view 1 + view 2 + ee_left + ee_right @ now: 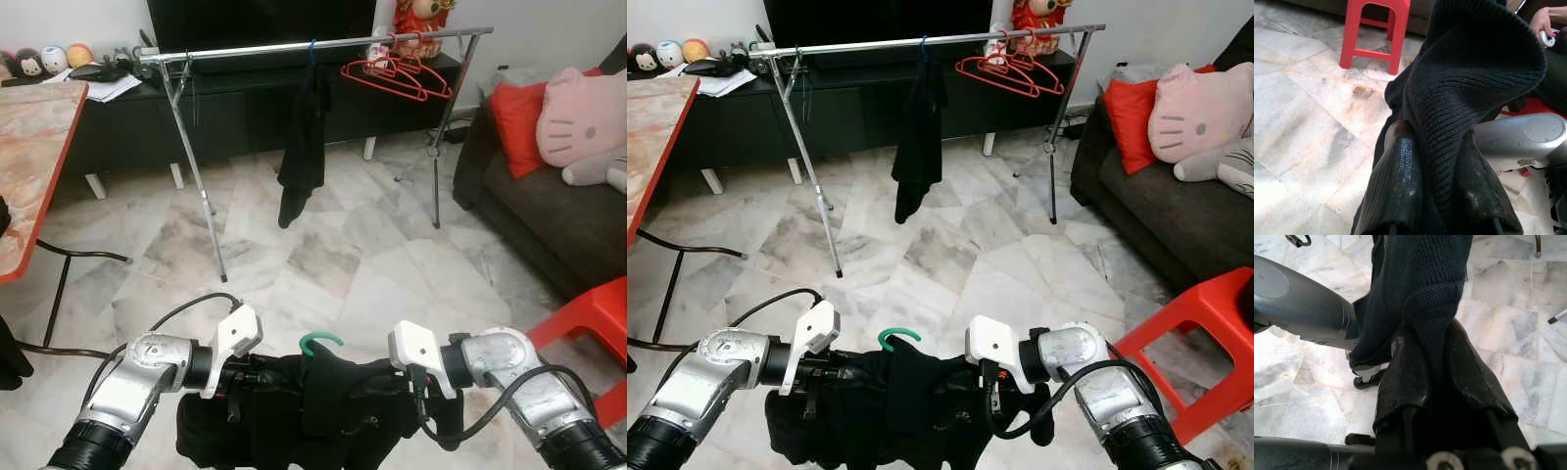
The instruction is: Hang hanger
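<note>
Both grippers clench a black garment (313,406) between them: left gripper (1435,196) on one end, right gripper (1437,382) on the other. The garment stretches sideways, low before the robot, its green hanger hook (320,342) pointing up, well short of the rail (313,44)

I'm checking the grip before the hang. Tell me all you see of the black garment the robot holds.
The black garment is a dark ribbed knit on a hanger with a green hook that sticks up at its middle. It hangs bunched between the arms, low over the marble floor. The left hand and right hand each pinch a fold of it.
</note>
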`<state>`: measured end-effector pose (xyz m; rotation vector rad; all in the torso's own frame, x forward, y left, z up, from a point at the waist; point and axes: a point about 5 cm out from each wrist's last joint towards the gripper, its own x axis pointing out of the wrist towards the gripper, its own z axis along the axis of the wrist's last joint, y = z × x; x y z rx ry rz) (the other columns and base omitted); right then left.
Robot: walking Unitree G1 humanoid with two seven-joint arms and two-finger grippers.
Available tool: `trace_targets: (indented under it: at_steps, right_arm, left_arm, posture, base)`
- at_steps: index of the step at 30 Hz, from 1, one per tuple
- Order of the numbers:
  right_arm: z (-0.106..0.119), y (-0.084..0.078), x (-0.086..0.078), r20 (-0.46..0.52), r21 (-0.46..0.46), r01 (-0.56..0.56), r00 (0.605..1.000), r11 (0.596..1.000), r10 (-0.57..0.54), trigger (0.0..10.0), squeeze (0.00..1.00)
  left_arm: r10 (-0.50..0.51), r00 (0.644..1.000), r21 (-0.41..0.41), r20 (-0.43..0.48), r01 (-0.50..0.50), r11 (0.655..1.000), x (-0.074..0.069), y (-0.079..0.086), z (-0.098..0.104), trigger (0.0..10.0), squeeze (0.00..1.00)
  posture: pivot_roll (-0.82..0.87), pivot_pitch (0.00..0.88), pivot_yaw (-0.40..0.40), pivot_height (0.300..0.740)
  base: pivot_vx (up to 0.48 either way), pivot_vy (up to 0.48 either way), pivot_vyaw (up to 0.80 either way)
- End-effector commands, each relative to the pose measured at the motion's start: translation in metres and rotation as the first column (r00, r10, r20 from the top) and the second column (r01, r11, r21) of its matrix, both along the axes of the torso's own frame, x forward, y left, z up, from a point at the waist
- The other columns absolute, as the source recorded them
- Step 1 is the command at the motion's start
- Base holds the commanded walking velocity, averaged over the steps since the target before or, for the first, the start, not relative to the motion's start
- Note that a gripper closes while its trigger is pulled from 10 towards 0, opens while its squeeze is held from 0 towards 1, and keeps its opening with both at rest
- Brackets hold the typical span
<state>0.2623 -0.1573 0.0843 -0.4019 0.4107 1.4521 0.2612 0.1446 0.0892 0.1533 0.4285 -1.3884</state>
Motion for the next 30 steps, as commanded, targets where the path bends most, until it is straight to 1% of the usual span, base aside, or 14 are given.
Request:
trace_targets:
  at_steps: [1, 7, 8, 9, 10, 11, 12, 13, 16, 24, 27, 28, 29, 30]
  right_arm:
    - [0.003, 0.006, -0.002, 0.005, 0.011, -0.048, 0.999, 0.999, 0.048, 10.0, 0.00]
    - [0.003, 0.006, -0.001, 0.010, 0.010, -0.042, 0.999, 0.999, 0.042, 10.0, 0.00]
    - [0.003, 0.006, -0.001, 0.009, 0.011, -0.041, 0.999, 0.999, 0.041, 10.0, 0.01]
    - [0.003, 0.006, 0.000, 0.008, 0.012, -0.041, 0.999, 0.999, 0.041, 10.0, 0.33]
    - [0.004, 0.006, 0.000, 0.008, 0.013, -0.041, 0.999, 0.999, 0.041, 10.0, 0.33]
    - [0.004, 0.006, 0.000, 0.008, 0.014, -0.040, 0.999, 0.999, 0.040, 10.0, 0.82]
    - [0.004, 0.006, 0.000, 0.008, 0.014, -0.040, 0.999, 0.999, 0.040, 10.0, 0.89]
    - [0.004, 0.006, 0.000, 0.006, 0.014, -0.039, 0.999, 0.999, 0.039, 10.0, 1.00]
    - [0.003, 0.006, -0.001, -0.001, 0.010, -0.045, 0.999, 0.999, 0.045, 10.0, 1.00]
    - [0.004, 0.006, 0.000, 0.005, 0.006, -0.053, 0.999, 0.999, 0.053, 10.0, 1.00]
    - [0.004, 0.005, 0.000, 0.006, -0.001, -0.055, 0.998, 0.998, 0.055, 10.0, 1.00]
    - [0.004, 0.004, 0.000, 0.008, -0.006, -0.055, 0.998, 0.998, 0.055, 10.0, 1.00]
    - [0.003, 0.003, 0.000, 0.010, -0.016, -0.054, 0.999, 0.998, 0.054, 10.0, 1.00]
    - [0.003, 0.003, 0.000, 0.010, -0.016, -0.054, 0.999, 0.998, 0.054, 10.0, 1.00]
  left_arm:
    - [0.031, 0.999, -0.006, 0.029, -0.031, 1.000, 0.006, 0.001, 0.005, 0.0, 0.00]
    - [0.029, 0.999, -0.007, 0.032, -0.029, 1.000, 0.005, 0.000, 0.005, 0.0, 0.00]
    - [0.029, 0.999, -0.006, 0.032, -0.028, 1.000, 0.005, 0.000, 0.005, 0.0, 0.00]
    - [0.028, 0.999, -0.005, 0.032, -0.028, 1.000, 0.005, 0.000, 0.005, 0.0, 0.00]
    - [0.028, 0.999, -0.004, 0.032, -0.027, 1.000, 0.005, 0.000, 0.005, 0.0, 0.00]
    - [0.026, 0.999, 0.000, 0.033, -0.026, 1.000, 0.005, 0.000, 0.005, 0.0, 0.00]
    - [0.026, 0.999, 0.003, 0.033, -0.026, 1.000, 0.005, 0.000, 0.004, 0.0, 0.00]
    - [0.026, 0.999, 0.013, 0.035, -0.026, 1.000, 0.005, 0.001, 0.003, 0.0, 0.00]
    - [0.023, 0.999, 0.046, 0.041, -0.025, 0.999, 0.005, 0.003, 0.001, 0.0, 0.00]
    - [0.044, 0.997, 0.072, 0.058, -0.048, 0.996, 0.008, 0.007, -0.001, 0.0, 0.00]
    - [0.050, 0.996, 0.102, 0.070, -0.057, 0.993, 0.009, 0.006, -0.005, 0.0, 0.00]
    - [0.055, 0.996, 0.107, 0.076, -0.063, 0.992, 0.009, 0.007, -0.007, 0.0, 0.00]
    - [0.086, 0.992, 0.107, 0.089, -0.095, 0.990, 0.012, 0.007, -0.009, 0.0, 0.00]
    - [0.086, 0.992, 0.107, 0.089, -0.095, 0.990, 0.012, 0.007, -0.009, 0.0, 0.00]
  posture:
    - [-0.07, 0.000, -0.058, 0.740]
    - [-0.07, 0.000, -0.060, 0.740]
    - [-0.07, 0.000, -0.060, 0.740]
    - [-0.07, 0.000, -0.060, 0.740]
    - [-0.08, 0.000, -0.060, 0.740]
    - [-0.07, 0.000, -0.061, 0.740]
    - [-0.07, 0.000, -0.061, 0.740]
    - [-0.07, 0.000, -0.061, 0.740]
    - [-0.07, 0.000, -0.060, 0.740]
    - [-0.07, 0.000, -0.061, 0.740]
    - [-0.07, 0.000, -0.062, 0.740]
    - [-0.07, 0.000, -0.062, 0.740]
    - [-0.08, 0.000, -0.061, 0.740]
    - [-0.08, 0.000, -0.061, 0.740]
  base:
    - [0.000, 0.000, 0.00]
    - [0.000, 0.000, 0.00]
    - [0.000, 0.000, 0.00]
    - [0.000, 0.000, 0.00]
    - [0.000, 0.000, 0.00]
    - [0.000, 0.000, 0.00]
    - [0.000, 0.000, 0.00]
    - [0.000, 0.000, 0.00]
    - [0.000, 0.000, 0.00]
    - [0.000, 0.000, 0.00]
    - [0.000, 0.000, 0.00]
    - [0.000, 0.000, 0.00]
    - [0.000, 0.000, 0.00]
    - [0.000, 0.000, 0.00]
